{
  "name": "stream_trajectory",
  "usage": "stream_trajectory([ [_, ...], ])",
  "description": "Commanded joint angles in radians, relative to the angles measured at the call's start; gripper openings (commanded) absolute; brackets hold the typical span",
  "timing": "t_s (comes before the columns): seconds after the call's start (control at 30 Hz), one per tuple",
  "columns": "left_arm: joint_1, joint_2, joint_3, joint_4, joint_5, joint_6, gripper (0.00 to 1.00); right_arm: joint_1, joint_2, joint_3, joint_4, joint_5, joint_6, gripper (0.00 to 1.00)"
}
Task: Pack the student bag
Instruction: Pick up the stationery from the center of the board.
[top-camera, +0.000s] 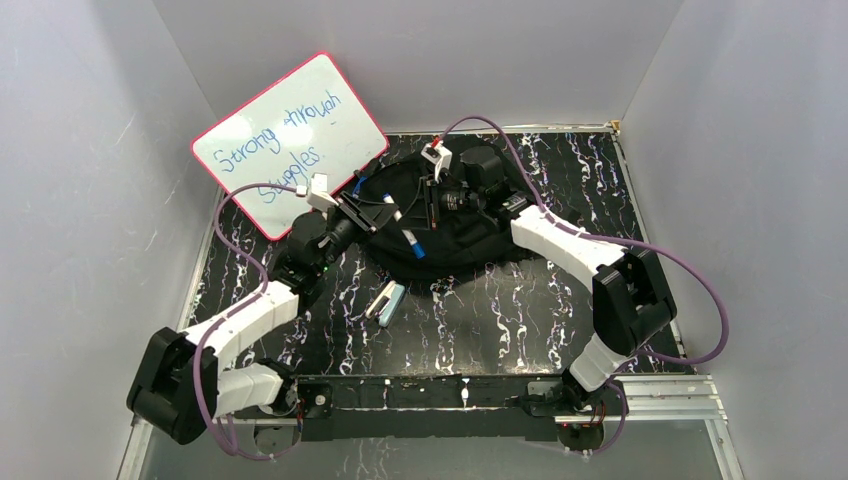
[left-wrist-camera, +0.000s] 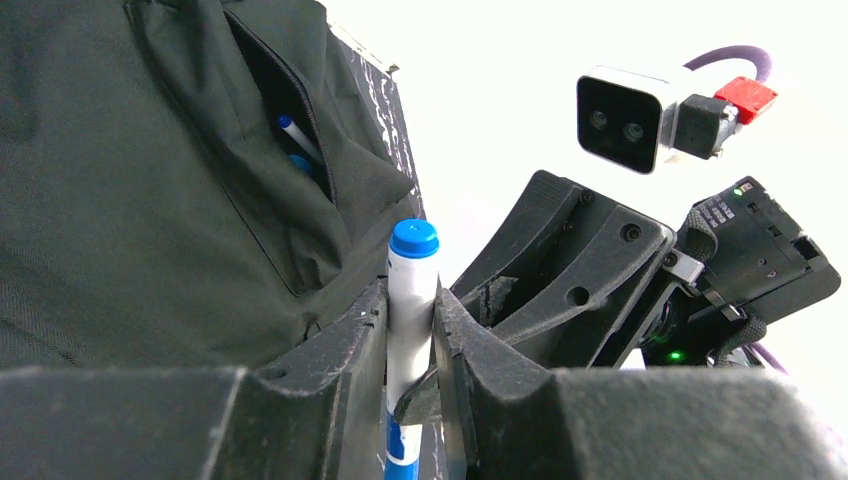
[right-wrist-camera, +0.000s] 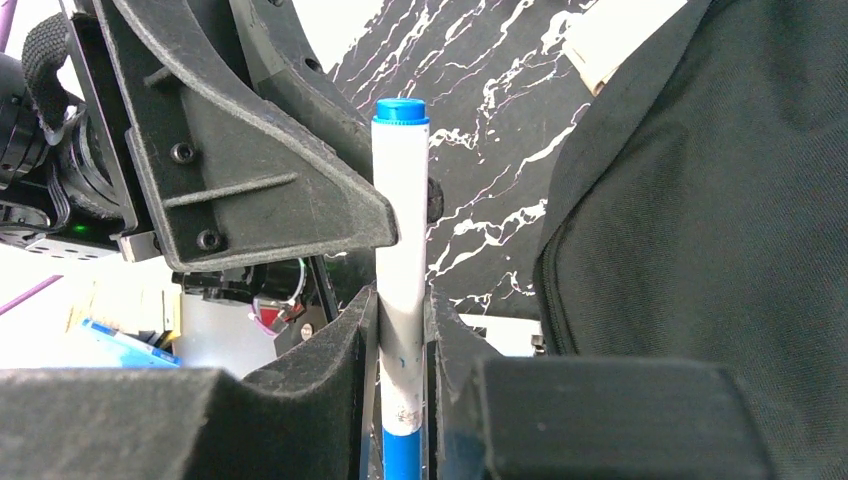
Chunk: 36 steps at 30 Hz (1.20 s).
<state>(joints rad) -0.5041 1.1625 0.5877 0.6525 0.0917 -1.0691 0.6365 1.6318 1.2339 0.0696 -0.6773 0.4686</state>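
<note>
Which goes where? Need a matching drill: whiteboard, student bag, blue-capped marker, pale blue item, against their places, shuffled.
1. whiteboard
2. student bag
3. blue-capped marker
4. pale blue item

A. clamped between the left fingers
B. propped against the back-left wall
C. flat on the table, just in front of the bag
D. lying at the back centre of the table

Pairs: 1-B, 2-D, 3-A, 4-C

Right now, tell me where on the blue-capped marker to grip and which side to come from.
Grip the marker on its white barrel, below the blue cap, coming in side-on so the jaws close across its narrow round width. It is long and slim, so a pinch square to its length seats it best. The left gripper holds it that way, next to the student bag.
</note>
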Motion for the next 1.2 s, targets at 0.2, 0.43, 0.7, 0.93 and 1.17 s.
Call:
stream_trajectory([
  [0.2, 0.001, 0.034, 0.052, 0.042, 0.062, -0.012, 0.28, -0.004, 0.008, 0.028, 0.022, -0.013, -0.017, 0.12],
  [0.43, 0.001, 0.043, 0.054, 0.041, 0.058, -0.017, 0.06, -0.004, 0.005, 0.023, 0.013, 0.0, -0.024, 0.17],
  [0.7, 0.002, 0.022, 0.048, -0.034, -0.002, 0.017, 0.0, -0.006, -0.018, 0.083, -0.157, 0.195, -0.14, 0.55],
  [0.93, 0.003, 0.035, 0.107, -0.273, -0.078, 0.048, 0.0, -0.016, -0.023, 0.196, -0.315, 0.573, -0.233, 0.7],
  [1.17, 0.003, 0.076, 0.1, -0.288, -0.048, 0.03, 0.0, -0.019, 0.118, 0.364, -0.406, 0.874, -0.391, 0.73],
])
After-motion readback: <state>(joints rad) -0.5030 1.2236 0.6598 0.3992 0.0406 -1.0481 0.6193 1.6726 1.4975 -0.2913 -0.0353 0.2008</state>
